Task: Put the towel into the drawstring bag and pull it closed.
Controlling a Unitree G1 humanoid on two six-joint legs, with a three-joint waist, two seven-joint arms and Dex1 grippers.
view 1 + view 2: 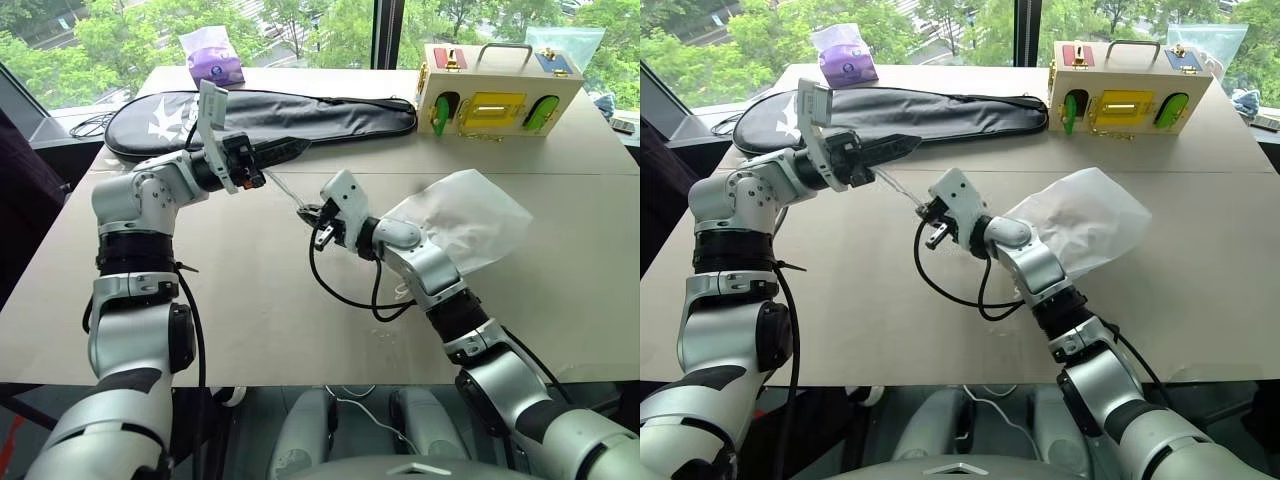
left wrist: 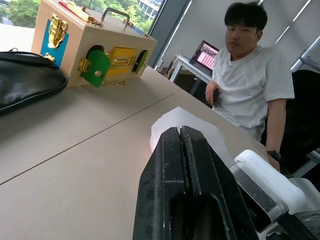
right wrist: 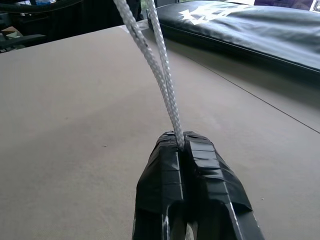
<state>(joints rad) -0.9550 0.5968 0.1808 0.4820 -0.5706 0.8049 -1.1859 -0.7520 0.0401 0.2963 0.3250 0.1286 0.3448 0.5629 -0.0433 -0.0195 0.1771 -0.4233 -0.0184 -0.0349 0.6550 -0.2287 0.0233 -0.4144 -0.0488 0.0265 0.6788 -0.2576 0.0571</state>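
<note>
The drawstring bag [image 1: 465, 215] lies bulging on the table, partly behind my right forearm. Its white cord [image 3: 162, 75] runs as a double strand from my right gripper [image 3: 181, 139] up toward the underside of my left gripper [image 1: 303, 144]. My right gripper [image 1: 308, 213] is shut on the cord, just above the table's middle. My left gripper [image 2: 180, 131] hovers higher, pointing right, with its fingers pressed together; I see no cord between its tips, and where the cord ends under it is hidden. The towel is hidden from view.
A long black racket case [image 1: 300, 112] lies across the back of the table. A wooden latch box [image 1: 495, 100] stands at the back right and a purple tissue pack [image 1: 212, 58] at the back. A person [image 2: 250, 80] sits beyond the table's right side.
</note>
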